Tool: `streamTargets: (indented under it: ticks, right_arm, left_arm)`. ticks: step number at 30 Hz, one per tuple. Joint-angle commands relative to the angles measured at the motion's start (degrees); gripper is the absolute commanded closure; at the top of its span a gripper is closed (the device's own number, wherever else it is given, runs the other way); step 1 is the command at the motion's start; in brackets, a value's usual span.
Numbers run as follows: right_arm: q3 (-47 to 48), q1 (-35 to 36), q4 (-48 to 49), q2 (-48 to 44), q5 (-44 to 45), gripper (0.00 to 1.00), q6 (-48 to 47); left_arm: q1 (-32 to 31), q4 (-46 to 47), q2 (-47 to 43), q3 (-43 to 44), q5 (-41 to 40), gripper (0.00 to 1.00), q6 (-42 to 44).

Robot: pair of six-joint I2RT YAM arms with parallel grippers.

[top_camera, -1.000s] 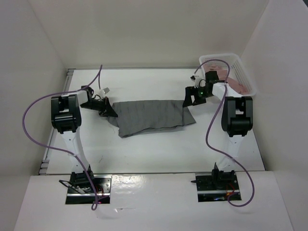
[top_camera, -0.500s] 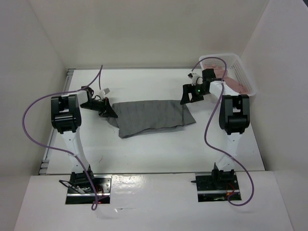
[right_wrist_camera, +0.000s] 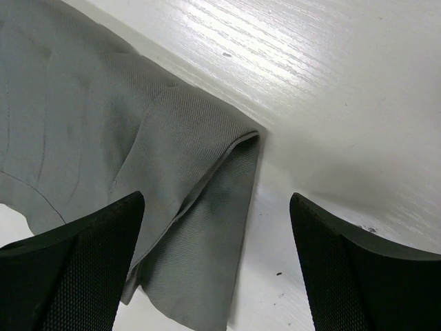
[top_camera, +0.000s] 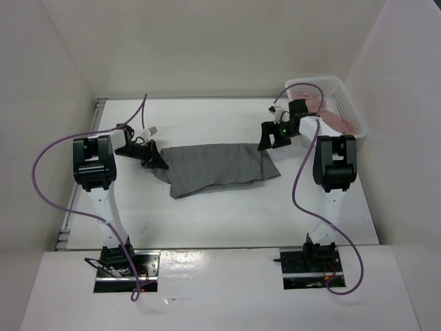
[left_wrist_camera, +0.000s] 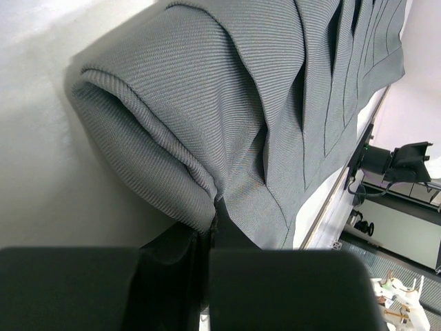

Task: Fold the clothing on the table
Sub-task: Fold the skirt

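Skirt of dark grey pleated soft fabric lies spread at the middle of the flat white rectangular desk, with bare surface open beyond its 12 and 6 o'clock edges. The left fingers are clamped tight on the rolled 9 o'clock edge. The right fingers stand wide apart, gripping nothing, over the doubled-over 2 o'clock corner.

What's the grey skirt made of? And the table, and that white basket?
The skirt looks like soft woven cloth, matte: fine ribbed weave, pleats, limp folds. The table seems white-painted or laminated wood, slightly shiny: faint grain lines show. The basket is probably plastic, with thin white walls; too small to be sure.
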Motion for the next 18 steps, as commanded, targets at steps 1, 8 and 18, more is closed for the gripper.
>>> streamTargets:
  ticks: [1, 8, 18]
  right_arm:
    - [1.43, 1.05, 1.31, 1.02, -1.59, 0.1, 0.47]
    - [1.43, 1.58, -0.35, 4.01, -4.67, 0.1, 1.0]
    - [1.95, 2.72, -2.02, 4.53, -3.36, 0.37, 0.47]
  left_arm:
    - [0.33, -1.27, -1.69, -1.04, -0.84, 1.0, 3.45]
    - [0.33, -1.27, -1.69, -1.04, -0.84, 1.0, 3.45]
    - [0.33, -1.27, -1.69, -1.04, -0.32, 1.0, 3.45]
